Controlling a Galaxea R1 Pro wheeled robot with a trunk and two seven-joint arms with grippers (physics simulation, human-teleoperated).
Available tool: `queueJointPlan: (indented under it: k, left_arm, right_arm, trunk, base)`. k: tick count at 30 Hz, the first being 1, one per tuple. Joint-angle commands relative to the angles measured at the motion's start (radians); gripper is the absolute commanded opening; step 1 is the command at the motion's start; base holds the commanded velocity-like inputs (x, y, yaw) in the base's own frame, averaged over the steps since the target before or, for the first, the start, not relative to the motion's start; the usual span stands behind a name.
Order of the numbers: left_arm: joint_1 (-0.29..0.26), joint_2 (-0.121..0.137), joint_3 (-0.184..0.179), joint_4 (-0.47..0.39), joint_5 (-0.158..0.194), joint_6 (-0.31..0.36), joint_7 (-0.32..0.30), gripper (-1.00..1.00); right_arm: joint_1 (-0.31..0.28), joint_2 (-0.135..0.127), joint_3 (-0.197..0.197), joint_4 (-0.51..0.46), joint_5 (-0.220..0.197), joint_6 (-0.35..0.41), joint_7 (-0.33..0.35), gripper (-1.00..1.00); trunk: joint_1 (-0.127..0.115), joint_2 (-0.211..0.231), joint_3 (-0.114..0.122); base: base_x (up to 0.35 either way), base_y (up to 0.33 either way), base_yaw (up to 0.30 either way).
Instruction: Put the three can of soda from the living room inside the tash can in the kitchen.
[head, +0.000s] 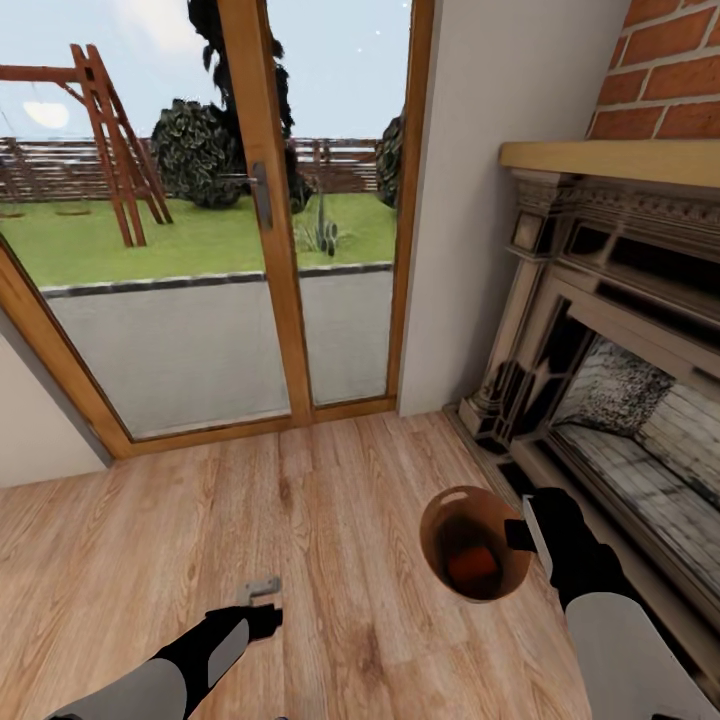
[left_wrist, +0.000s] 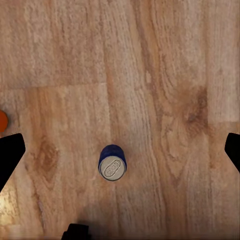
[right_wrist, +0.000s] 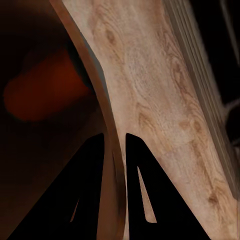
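The trash can (head: 476, 543) was held at 5 o'clock above the floor (head: 330, 500), 1 soda can (head: 470, 566) lying inside it. The fireplace (head: 600, 380) was set at 3 o'clock, the glass doors (head: 200, 250) at 11 o'clock. Another can (left_wrist: 113, 163) was stood upright on the floor.

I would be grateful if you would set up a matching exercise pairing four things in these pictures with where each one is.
Things:
1. blue soda can
2. orange soda can
3. trash can
4. left gripper

Places or states:
A. inside the bin
B. standing upright on the wood floor
C. rim pinched by the right gripper
D. open, above the blue can

Pairs: 1-B, 2-A, 3-C, 4-D
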Motion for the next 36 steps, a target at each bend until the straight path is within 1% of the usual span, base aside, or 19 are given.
queueJointPlan:
  k: [1,8,13,26,36]
  left_arm:
    - [0.000,0.000,0.000,0.000,0.000,0.008,0.000,1.00]
    - [0.000,0.001,0.005,0.000,0.004,0.078,0.000,1.00]
    - [0.000,0.001,0.006,0.000,0.005,0.106,0.000,1.00]
    - [0.000,0.000,0.005,0.000,0.005,0.123,-0.003,1.00]
    - [0.000,0.000,0.004,0.000,0.005,0.124,-0.003,1.00]
  right_arm:
    - [0.000,0.001,0.000,-0.003,-0.013,0.000,0.004,-1.00]
    - [0.000,0.008,0.002,-0.016,-0.013,0.000,0.005,-1.00]
    - [0.000,0.009,0.002,-0.017,-0.014,0.000,0.005,-1.00]
    - [-0.001,0.010,0.003,-0.017,-0.018,0.000,0.005,-1.00]
    - [-0.001,0.007,0.003,-0.017,-0.019,0.000,0.005,-1.00]
  trunk:
    - [0.000,0.000,0.000]
    - [0.000,0.000,0.000]
    - [0.000,0.000,0.000]
    - [0.000,0.000,-0.001]
    - [0.000,0.000,-0.014]
  base:
    - [0.000,0.000,0.000]
    - [0.000,0.000,0.000]
    - [0.000,0.000,0.000]
    - [0.000,0.000,0.000]
    - [0.000,0.000,0.000]
